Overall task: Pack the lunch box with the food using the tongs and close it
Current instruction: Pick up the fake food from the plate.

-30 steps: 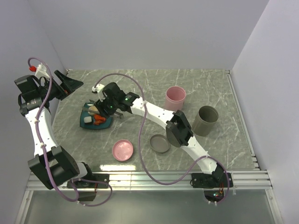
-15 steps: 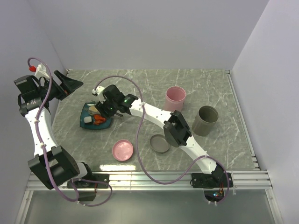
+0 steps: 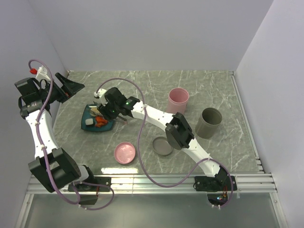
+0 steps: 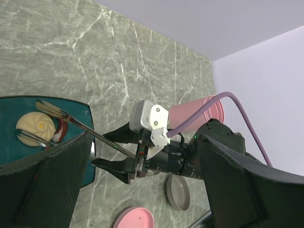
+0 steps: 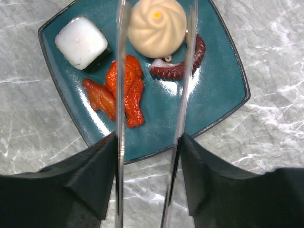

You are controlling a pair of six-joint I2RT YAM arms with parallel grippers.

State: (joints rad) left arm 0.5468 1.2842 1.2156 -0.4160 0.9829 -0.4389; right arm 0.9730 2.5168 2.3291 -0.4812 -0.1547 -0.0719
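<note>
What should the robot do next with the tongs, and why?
Probably squeeze the tongs closed on the bun. The right gripper holds them with one arm on each side of the bun on the teal plate, small gaps showing, so it looks not pinched yet.

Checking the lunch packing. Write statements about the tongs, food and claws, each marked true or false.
1. The right claw holds the long thin silver metal tongs. True.
2. The tongs' arms straddle the round beige bun. True.
3. The left claw grips the white cube. False: it is open and empty; the cube lies on the teal square plate.
4. The bun is alone on the plate. False: the cube, a dark tentacle piece and red-orange pieces share it.
</note>
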